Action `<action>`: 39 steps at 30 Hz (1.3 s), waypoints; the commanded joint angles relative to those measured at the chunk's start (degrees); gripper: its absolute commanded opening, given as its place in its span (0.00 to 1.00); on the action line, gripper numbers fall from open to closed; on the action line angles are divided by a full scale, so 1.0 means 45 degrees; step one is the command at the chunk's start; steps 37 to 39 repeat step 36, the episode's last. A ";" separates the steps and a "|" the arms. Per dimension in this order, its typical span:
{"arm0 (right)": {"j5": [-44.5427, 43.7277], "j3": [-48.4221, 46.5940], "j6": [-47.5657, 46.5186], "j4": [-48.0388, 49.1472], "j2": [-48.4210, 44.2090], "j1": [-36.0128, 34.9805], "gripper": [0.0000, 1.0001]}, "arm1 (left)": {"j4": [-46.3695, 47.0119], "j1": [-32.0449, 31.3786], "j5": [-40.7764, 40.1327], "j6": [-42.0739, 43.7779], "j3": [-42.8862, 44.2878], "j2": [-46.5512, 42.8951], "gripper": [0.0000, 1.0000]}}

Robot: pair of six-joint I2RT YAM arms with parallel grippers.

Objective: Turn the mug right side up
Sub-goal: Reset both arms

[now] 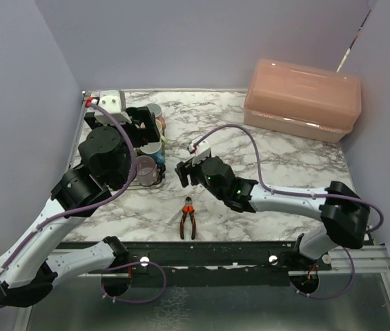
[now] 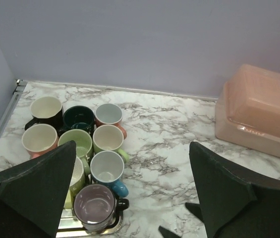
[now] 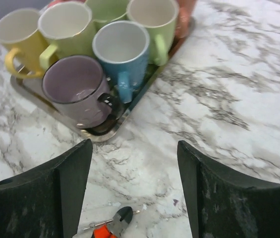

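- White-grey marble counter (image 1: 270, 172) carries everything; pink lidded plastic box (image 1: 301, 98) sits far right, out of the way.
- Shiny metal tray (image 3: 128, 113), far left, holds crowded mugs, all mouth-up.
- Left claw (image 2: 132, 146) and right claw (image 3: 135, 146) both gape apart, empty.
- Purple glazed mug (image 3: 75, 89) stands upright at the tray's near corner: task seems done; next, retreat without bumping it.
- Red-handled pliers (image 1: 188, 218) lie nearby, harmless.

The bench top (image 1: 284, 165) is a smooth, marble-patterned surface with a faint sheen. Near its left edge the mugs (image 3: 122, 47) look like glazed ceramic, glossy inside and out, the purple mug (image 3: 75, 89) included. They stand on a tray (image 3: 107, 134) of polished, mirror-like metal. At the far right corner the pink box (image 1: 301, 96) is cloudy, translucent plastic. By the near edge, the pliers (image 1: 188, 219) have red and black grips. The right gripper (image 3: 134, 146) has fingers (image 3: 65, 193) of matt black plastic, slightly grainy.
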State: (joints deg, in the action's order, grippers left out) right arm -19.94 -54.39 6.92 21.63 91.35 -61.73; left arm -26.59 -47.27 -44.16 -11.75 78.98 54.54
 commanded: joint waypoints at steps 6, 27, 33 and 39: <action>-0.8467 -0.0220 0.3215 -0.5298 -0.3889 0.0086 0.75 | -0.1309 -0.0004 -0.1538 -0.0256 -0.0976 -0.2054 0.99; -1.2907 -0.3227 0.2693 -1.1794 -1.0864 0.0086 0.76 | -0.3539 0.0007 -0.2500 -0.0808 -0.0675 -0.4765 0.99; -1.2641 -0.3322 0.1030 -1.0748 -1.1610 0.0098 0.76 | -0.3563 -0.0002 -0.2163 -0.0298 -0.0432 -0.4527 0.99; -1.2611 -0.3493 0.0751 -1.0634 -1.1605 0.0096 0.76 | -0.3565 -0.0004 -0.2184 -0.0228 -0.0364 -0.4347 0.99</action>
